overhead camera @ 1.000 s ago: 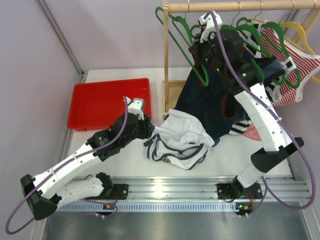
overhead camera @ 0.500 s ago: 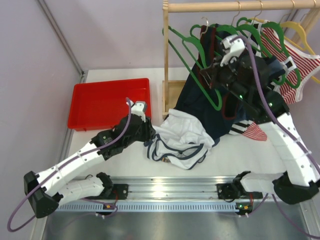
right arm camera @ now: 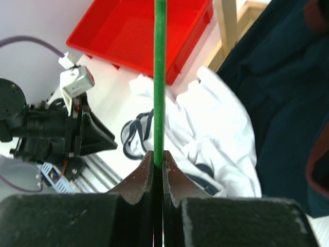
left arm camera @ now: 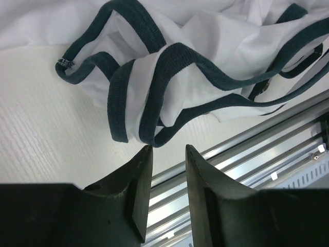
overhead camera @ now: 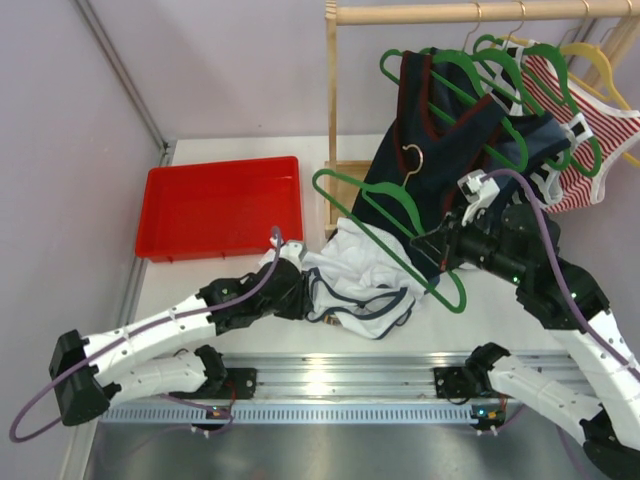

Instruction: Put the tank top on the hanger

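jaws of the right gripper pinch shut on the green hanger, holding it up over the tank top crumpled on the table. left gripper sits by its blue edge, jaws apart, ready to grab.

A robotics lab test cell, not a home: plain lilac partition walls enclose a white table, an aluminium rail along its near edge carries two cabled robot arms, and props (a wooden clothes rail far right, a red tray far left) stand staged.
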Controlling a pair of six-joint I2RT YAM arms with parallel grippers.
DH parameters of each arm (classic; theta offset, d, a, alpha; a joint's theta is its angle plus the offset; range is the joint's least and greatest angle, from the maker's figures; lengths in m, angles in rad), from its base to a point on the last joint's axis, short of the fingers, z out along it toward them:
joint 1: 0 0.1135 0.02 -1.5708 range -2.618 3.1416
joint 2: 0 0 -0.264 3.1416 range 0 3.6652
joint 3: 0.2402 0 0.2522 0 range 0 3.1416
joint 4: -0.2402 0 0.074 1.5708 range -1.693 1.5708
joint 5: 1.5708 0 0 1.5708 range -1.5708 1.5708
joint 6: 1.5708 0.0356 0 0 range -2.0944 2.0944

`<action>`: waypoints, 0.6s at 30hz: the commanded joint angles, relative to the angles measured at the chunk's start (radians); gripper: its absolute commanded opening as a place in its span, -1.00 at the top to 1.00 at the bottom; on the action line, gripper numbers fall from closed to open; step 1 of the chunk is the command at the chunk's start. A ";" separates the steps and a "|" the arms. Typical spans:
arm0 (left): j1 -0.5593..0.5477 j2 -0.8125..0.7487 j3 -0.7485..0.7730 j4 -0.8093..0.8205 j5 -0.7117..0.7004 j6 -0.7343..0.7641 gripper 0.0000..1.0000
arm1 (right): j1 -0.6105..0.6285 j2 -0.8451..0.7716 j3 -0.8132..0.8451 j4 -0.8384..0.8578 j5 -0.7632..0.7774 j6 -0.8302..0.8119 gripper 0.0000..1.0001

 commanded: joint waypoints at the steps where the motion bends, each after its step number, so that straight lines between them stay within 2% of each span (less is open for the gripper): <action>1: -0.030 0.028 0.005 0.001 -0.065 -0.052 0.25 | 0.017 -0.046 -0.021 -0.002 -0.043 0.035 1.00; 7: -0.058 0.119 0.022 0.003 -0.117 -0.044 0.25 | 0.017 -0.066 -0.024 -0.052 -0.031 0.007 1.00; 18: -0.065 0.154 0.025 0.033 -0.205 -0.004 0.28 | 0.017 -0.083 -0.010 -0.103 -0.106 0.020 1.00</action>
